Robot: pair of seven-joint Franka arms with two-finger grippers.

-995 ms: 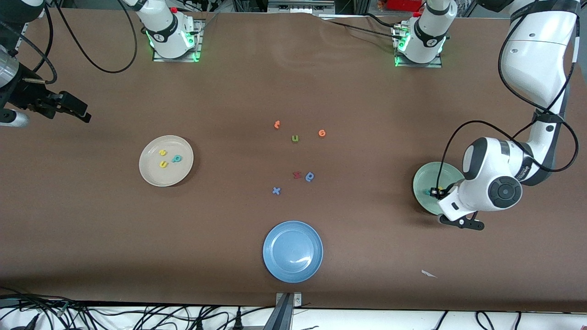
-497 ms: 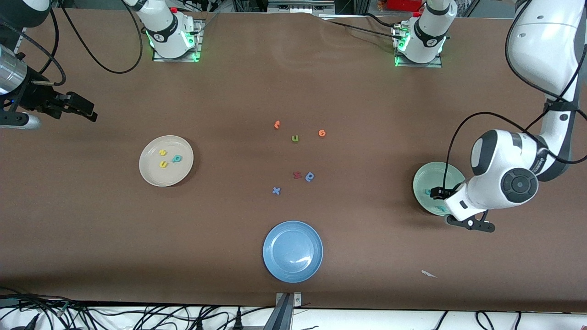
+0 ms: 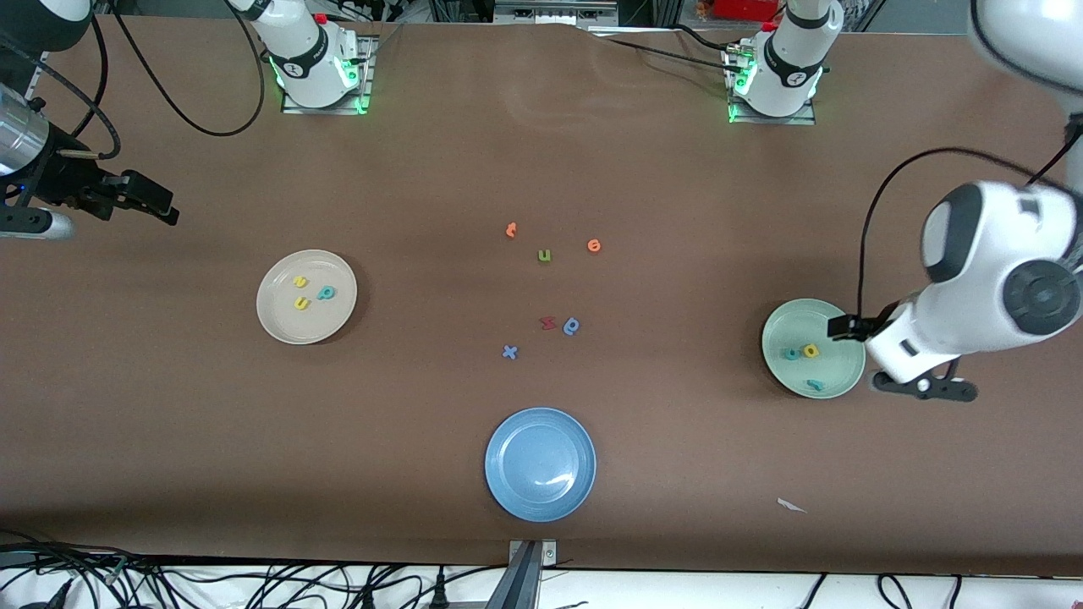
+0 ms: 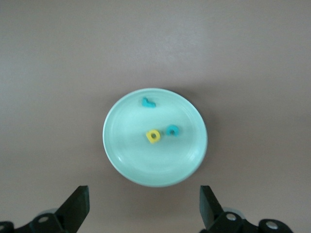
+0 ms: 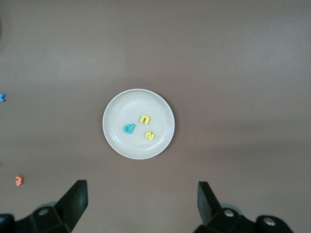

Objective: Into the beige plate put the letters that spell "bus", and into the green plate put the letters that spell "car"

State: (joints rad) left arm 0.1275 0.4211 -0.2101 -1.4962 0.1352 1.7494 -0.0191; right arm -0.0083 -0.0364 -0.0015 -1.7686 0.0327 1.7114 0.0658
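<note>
A: Front view first: where do the plates sit on the bench (image 3: pixel 677 169)?

B: On the clock face of that view, the beige plate (image 3: pixel 279 326) lies at about nine o'clock, toward the right arm's end. The green plate (image 3: pixel 838 376) lies at about three o'clock, toward the left arm's end. A blue plate (image 3: pixel 540 464) sits at six o'clock, nearest the camera, with nothing in it.

A: And the letters?

B: The beige plate holds a yellow u (image 3: pixel 300 303), a yellow s (image 3: pixel 299 282) and a teal b (image 3: pixel 326 293). The green plate holds a teal c (image 3: pixel 792 353) beside a yellow a (image 3: pixel 810 350), with a teal r (image 3: pixel 815 385) apart from them near the rim.

A: What lies loose mid-bench?

B: Two orange letters (image 3: pixel 511 229), a green u (image 3: pixel 544 255), a red letter (image 3: pixel 547 322), a blue b-like letter (image 3: pixel 572 326) and a blue x (image 3: pixel 509 352).

A: The tools?

B: The left tool (image 4: pixel 144 206) hangs over the bench just beside the green plate's rim, at the plate's three o'clock, its fingers (image 4: pixel 77 206) spread wide and holding nothing. The right tool (image 5: pixel 142 204) waits up over the bench edge at its own end, at ten o'clock of the beige plate, jaws wide apart and empty.
</note>
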